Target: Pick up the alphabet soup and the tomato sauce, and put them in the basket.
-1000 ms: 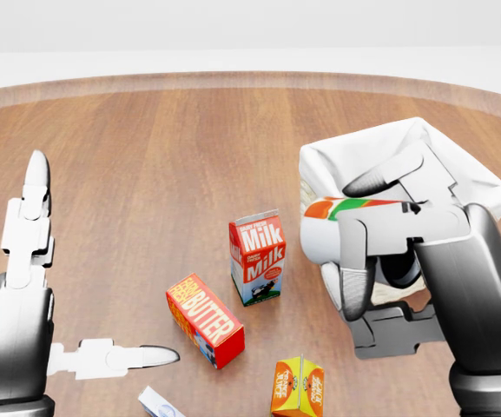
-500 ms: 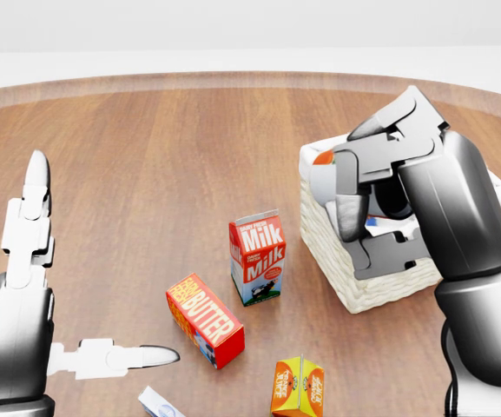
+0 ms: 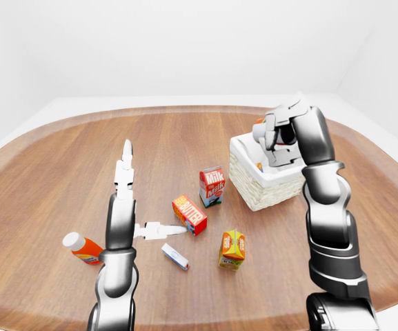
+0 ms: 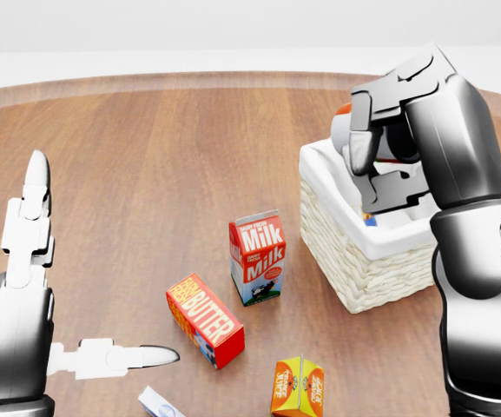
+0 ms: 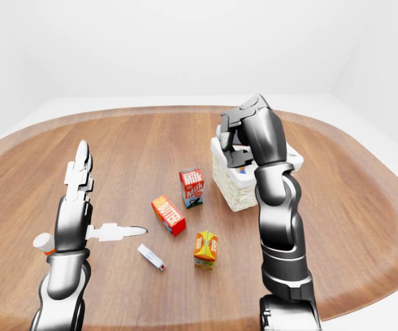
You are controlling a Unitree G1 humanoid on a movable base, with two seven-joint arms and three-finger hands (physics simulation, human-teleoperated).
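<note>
Change: since a second ago the right hand has risen in the head view from the lower right, where it covered the basket, to the upper right above the basket's rim; the can it carries went up with it, and the woven wall now shows in full. Left hand and table items have stayed put.
Left hand: lower left of the head view, released, fingers spread wide, one pointing up and one pointing right, gripping nothing.
Small white packet: bottom centre of the left-eye view, lying flat on the wooden table.
Orange-capped bottle: lower left of the left-eye view, on its side, just beside the left arm.
Orange juice carton: bottom centre of the head view, standing.
Butter box: lower centre, tilted, near the left fingertip but apart from it.
Milk carton: centre, upright, between the butter box and the basket.
Basket: right of centre, white woven, cloth-lined; a bit of coloured label shows inside.
Right hand: upper right, fingers clenched round a can of which only a grey and red sliver shows; which of the two cans it is cannot be told.
</note>
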